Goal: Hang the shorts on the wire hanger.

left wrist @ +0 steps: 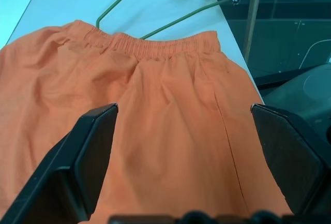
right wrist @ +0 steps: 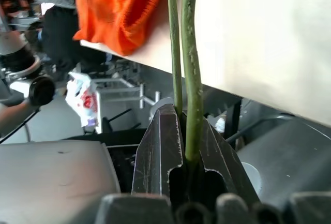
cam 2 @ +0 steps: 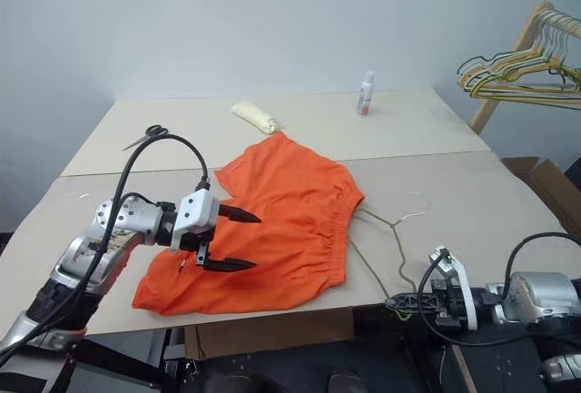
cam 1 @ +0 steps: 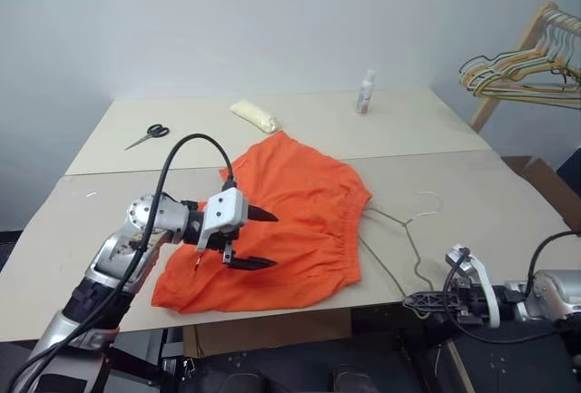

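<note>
Nearest, at the front edge of the surface [cam 1: 508,221]: right tool [cam 1: 419,301] clamped tight on the near corner of the wire hanger [cam 1: 404,230], wire running up between the closed jaws in the right wrist view; grip taken where the corner overhangs the edge, probably because thin wire lying flat gives little else to pinch. Rest of hanger running across the surface, hook pointing away, far end out of sight at the waistband of the shorts [cam 1: 290,221]; whether wire lies inside or under the fabric not resolvable. Left tool [cam 1: 251,240] spread fully wide, holding nothing, hovering above the near leg portion of the shorts, fingers [left wrist: 95,154] straddling the cloth in the left wrist view; likely staged to gather fabric while the right side controls the hanger. Shorts spread flat, orange, elastic waistband toward the hanger side, near hem reaching the front edge. Judgement: hanging begun; far end of the hanger already in at the waistband. Farther back: scissors [cam 1: 147,135] far left, pale yellow packet [cam 1: 254,115] mid-rear, small bottle [cam 1: 365,93] upright near the back edge, all well apart from the work. Beyond, right: wooden rack with bunched hangers [cam 1: 526,66].
</note>
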### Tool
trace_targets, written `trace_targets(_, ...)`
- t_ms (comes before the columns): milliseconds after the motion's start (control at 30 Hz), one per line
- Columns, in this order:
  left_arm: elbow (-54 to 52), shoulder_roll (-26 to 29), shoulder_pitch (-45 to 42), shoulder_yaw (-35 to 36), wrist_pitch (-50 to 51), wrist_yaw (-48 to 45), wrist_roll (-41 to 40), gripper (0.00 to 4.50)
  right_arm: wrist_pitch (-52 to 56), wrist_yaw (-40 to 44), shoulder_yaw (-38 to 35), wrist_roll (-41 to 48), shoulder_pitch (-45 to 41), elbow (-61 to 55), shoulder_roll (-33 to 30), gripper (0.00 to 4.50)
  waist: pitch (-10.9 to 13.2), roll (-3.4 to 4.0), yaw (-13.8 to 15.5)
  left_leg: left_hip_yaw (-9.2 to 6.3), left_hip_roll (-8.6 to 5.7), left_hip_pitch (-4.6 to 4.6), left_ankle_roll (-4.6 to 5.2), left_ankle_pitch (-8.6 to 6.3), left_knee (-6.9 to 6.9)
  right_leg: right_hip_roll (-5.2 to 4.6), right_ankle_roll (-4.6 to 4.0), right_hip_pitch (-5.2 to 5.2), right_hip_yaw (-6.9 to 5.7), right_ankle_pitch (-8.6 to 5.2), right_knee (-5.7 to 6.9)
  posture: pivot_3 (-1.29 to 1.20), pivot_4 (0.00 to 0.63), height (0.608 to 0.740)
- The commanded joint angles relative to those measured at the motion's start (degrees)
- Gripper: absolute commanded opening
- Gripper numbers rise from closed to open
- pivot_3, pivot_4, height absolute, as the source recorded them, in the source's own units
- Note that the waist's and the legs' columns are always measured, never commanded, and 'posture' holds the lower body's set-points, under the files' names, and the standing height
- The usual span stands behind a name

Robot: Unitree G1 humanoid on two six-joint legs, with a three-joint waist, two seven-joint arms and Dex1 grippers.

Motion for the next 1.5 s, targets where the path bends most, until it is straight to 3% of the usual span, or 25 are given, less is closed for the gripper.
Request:
trace_targets(33,-2.0,0.0,-0.2,0.6,0.0,1.0,0.2,4.46,0.7,2.5,0.4,-1.2,-6.7,5.6,0.7,0.0,0.0,0.0,-0.2,0.0,0.0,0.01,0.0,0.0,0.0,0.01,-0.01,0.0,0.0,0.01,0.0,0.07,0.0,0.74)
trace_targets(167,-2.6,-0.1,0.6,0.6,0.1,1.7,0.2,4.46,2.1,1.1,0.4,-3.8,-13.3,14.9,3.2,0.0,0.0,0.0,0.0,-0.05,-0.01,-0.04,0.0,0.0,-0.01,0.0,-0.02,-0.04,-0.03,0.01,0.0,0.08,0.0,0.74)
trace_targets(400,-3.9,0.5,2.1,1.1,0.5,2.6,0.0,4.46,-2.0,-0.3,-1.5,-6.9,-13.8,17.3,5.4,0.0,0.0,0.01,1.1,-0.11,-0.07,-0.15,-0.01,0.01,0.0,-0.08,-0.02,-0.13,-0.05,0.05,0.03,0.09,0.0,0.74)
trace_targets(733,-2.5,0.5,0.7,0.6,-0.6,2.5,0.7,4.46,-14.5,-13.5,-11.9,-8.6,-6.9,-1.5,6.8,0.0,0.0,0.04,1.4,-0.14,-0.09,-0.21,-0.01,0.0,0.0,-0.08,0.0,-0.17,-0.07,0.09,0.03,0.06,0.0,0.74)
trace_targets(900,1.5,-2.5,-3.0,1.5,-4.1,6.9,3.8,4.46,-19.4,-17.8,-12.1,-11.8,-4.5,-13.5,4.0,0.0,0.0,0.05,1.5,-0.14,-0.13,-0.23,-0.01,0.01,0.0,-0.09,0.02,-0.18,-0.08,0.1,0.03,0.06,0.0,0.74)
trace_targets(1067,9.8,-7.9,-13.1,6.0,-7.9,14.9,4.6,4.46,-21.3,-19.6,-12.6,-13.2,-5.6,-22.6,1.0,0.0,0.0,0.04,1.5,-0.18,-0.14,-0.29,-0.02,0.01,0.02,-0.08,0.03,-0.2,-0.13,0.11,-0.01,0.03,0.0,0.74)
trace_targets(1233,20.9,-10.0,-26.3,9.8,-12.3,13.9,2.3,4.46,-24.9,-19.7,-9.4,-17.1,-6.6,-27.8,-2.4,0.0,0.0,0.04,1.1,-0.2,-0.27,-0.37,-0.03,0.02,0.08,-0.09,0.05,-0.24,-0.15,0.13,-0.09,0.02,0.0,0.74)
trace_targets(1500,49.1,-9.9,-48.7,6.3,-22.2,-10.5,4.1,4.46,-26.4,-19.8,-2.5,-21.1,-12.9,-29.3,-0.7,0.0,0.0,0.02,-0.1,-0.17,-0.49,-0.44,0.02,0.0,0.24,-0.11,0.12,-0.24,-0.17,0.14,-0.14,0.03,0.0,0.74)
